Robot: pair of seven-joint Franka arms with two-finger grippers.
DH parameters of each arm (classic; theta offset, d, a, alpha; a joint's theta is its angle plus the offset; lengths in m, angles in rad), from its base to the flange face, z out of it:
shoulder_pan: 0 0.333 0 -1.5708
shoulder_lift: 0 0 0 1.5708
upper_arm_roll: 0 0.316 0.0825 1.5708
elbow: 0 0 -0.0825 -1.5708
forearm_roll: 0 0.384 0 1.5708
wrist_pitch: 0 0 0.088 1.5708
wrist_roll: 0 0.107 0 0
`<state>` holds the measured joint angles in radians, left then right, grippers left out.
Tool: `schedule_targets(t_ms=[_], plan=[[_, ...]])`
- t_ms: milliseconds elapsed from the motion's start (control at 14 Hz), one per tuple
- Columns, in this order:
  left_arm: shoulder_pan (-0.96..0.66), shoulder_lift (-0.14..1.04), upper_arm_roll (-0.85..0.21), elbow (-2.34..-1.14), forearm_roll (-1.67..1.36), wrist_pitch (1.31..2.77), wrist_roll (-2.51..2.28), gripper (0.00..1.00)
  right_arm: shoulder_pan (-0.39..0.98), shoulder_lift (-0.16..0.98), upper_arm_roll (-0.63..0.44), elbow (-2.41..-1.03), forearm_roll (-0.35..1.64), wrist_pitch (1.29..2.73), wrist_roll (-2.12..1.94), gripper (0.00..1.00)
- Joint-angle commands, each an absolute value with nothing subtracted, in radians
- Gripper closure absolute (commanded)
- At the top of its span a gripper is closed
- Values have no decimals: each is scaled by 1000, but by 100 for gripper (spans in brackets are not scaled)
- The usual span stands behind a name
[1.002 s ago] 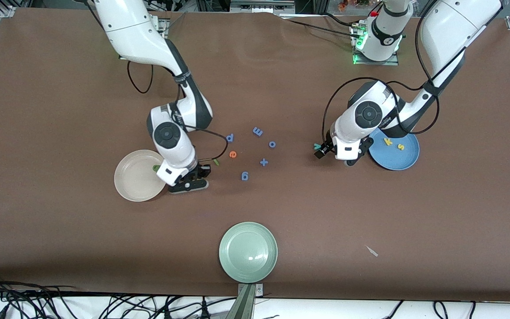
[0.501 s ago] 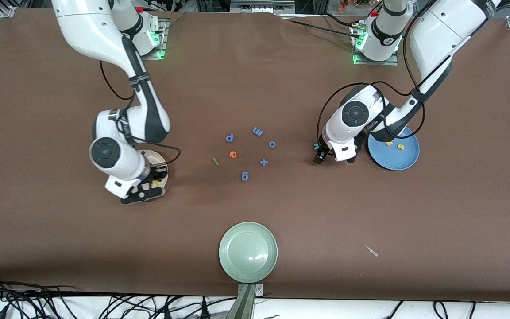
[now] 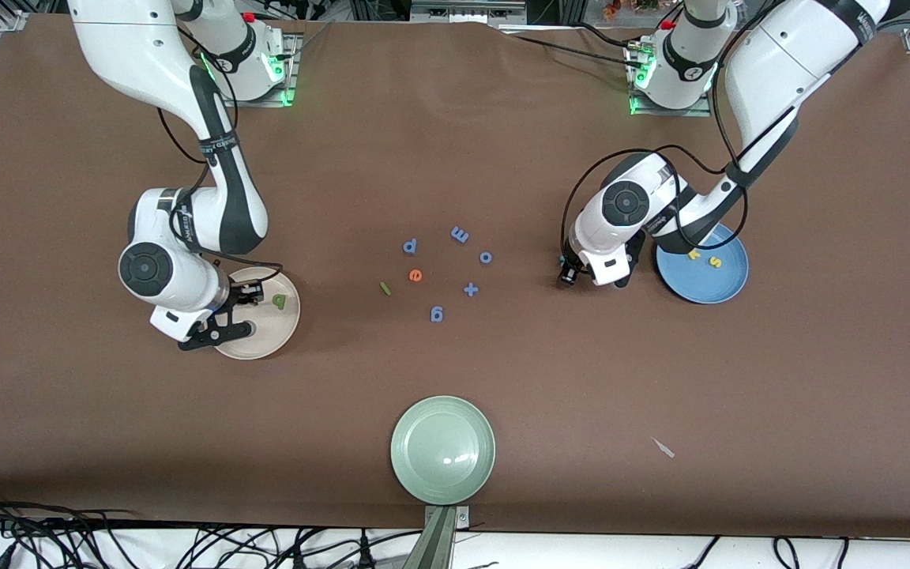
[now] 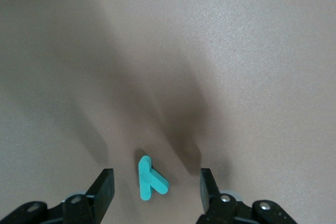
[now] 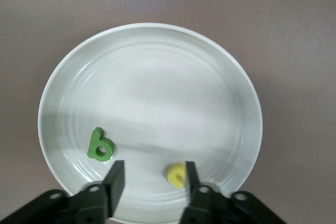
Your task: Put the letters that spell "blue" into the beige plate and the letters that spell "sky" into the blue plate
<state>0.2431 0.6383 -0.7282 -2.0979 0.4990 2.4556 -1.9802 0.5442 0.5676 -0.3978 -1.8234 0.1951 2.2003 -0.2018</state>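
My right gripper hangs open over the beige plate. A yellow u sits between its fingers, close to one of them, over the plate. The dark green b lies in that plate. My left gripper is low over the table beside the blue plate, open, with the teal y lying between its fingers, untouched. The yellow k and s lie in the blue plate. The green l and orange e lie mid-table.
Several blue pieces lie around the e: a p, an m, an o, a plus sign and a 9. A pale green plate stands nearest the front camera. A white scrap lies toward the left arm's end.
My right arm swung from beside the loose letters to over the beige plate, and its jaws opened off the yellow u. My left gripper shifted slightly over the teal y, its jaws narrowing.
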Motion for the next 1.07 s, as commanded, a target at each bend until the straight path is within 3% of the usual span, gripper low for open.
schedule_targets(t_ms=[0,72,143,215,430,644,1002], plan=[[233,640,-719,-2102,535,2471,-2008,44,558,522,-374,-1850,215,2212,-128,29],[238,644,-719,-2105,561,2471,-2003,46,564,523,-347,-1839,215,2214,-62,29],[242,649,-719,-2108,589,2471,-2003,58,569,525,-313,-1824,215,2214,19,29],[244,655,-719,-2108,597,2470,-2003,63,581,526,-281,-1813,213,2218,120,29],[238,657,-719,-2106,597,2470,-2008,67,668,549,-250,-1781,213,2232,369,29],[239,657,-719,-2102,597,2467,-2011,97,765,593,-249,-1787,215,2322,540,29],[276,626,-733,-2071,583,2438,-2000,100,839,647,-249,-1798,215,2413,600,29]])
